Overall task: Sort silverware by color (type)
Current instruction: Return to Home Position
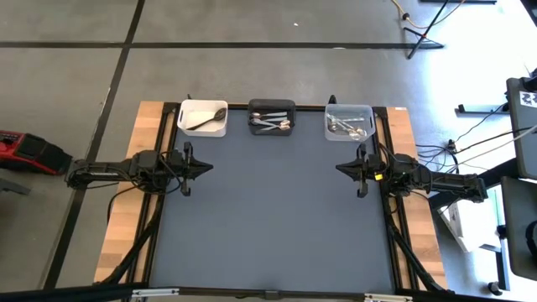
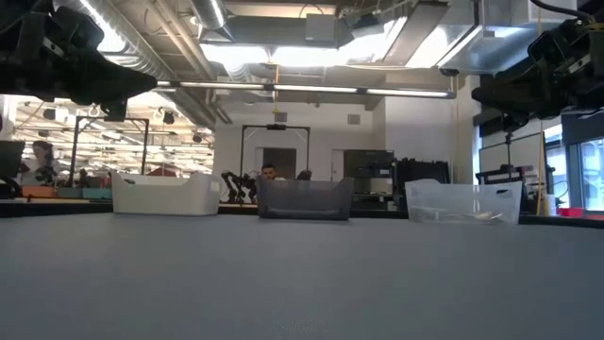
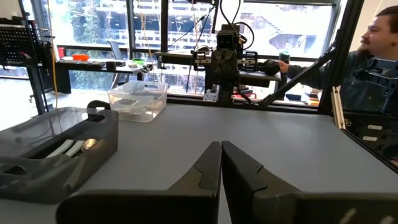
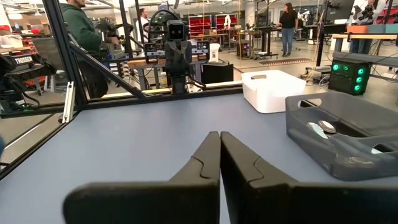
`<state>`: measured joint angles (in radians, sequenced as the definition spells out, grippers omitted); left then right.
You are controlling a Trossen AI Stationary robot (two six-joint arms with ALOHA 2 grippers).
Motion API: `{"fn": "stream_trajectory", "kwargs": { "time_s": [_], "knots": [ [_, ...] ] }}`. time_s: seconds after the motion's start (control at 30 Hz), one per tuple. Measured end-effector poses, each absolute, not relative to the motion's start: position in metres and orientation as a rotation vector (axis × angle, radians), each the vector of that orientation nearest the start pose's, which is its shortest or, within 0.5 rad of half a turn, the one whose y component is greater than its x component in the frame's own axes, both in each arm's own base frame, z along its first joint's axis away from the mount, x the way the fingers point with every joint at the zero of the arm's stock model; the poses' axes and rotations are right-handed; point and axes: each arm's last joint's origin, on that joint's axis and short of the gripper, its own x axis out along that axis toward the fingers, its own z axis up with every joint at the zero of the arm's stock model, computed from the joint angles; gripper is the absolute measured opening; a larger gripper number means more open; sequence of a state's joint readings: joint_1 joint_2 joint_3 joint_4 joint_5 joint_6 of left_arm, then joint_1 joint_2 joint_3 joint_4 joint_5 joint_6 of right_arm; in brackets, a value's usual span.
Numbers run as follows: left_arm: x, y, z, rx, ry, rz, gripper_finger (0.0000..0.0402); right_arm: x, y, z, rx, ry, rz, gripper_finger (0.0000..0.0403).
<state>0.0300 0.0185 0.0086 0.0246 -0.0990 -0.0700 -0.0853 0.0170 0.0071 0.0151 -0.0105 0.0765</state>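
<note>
Seemingly the sorting is finished: every one of the spoons [image 1: 270,123] that shows lies inside a bin at the far edge of the bench [image 1: 268,210], and I see none loose on its dark mat. The white bin [image 1: 189,109] holds a single dark spoon [image 1: 205,120], lying slantwise across its floor. The black bin [image 1: 252,105] in the middle holds a few pale, shiny ones side by side. The clear bin [image 1: 369,109] holds a small tangle of silvery ones, too tightly heaped to count.

What is left, by my judgement, is only parking the arms. The left claw [image 1: 208,168] sits at the left side of the bench and the right claw [image 1: 339,169] at the right side, pointing at each other across the mat, both apart from the bins. Each has its fingers pressed together on nothing, as both wrist views show plainly.
</note>
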Motion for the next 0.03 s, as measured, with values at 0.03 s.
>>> {"fn": "stream_trajectory", "kwargs": {
  "time_s": [0.03],
  "knots": [
    [0.0980,0.0058,0.1674,-0.070,-0.019,0.129,0.0007,0.0980,-0.0081,0.1660,0.076,-0.008,-0.075,0.0001]
  ]
}}
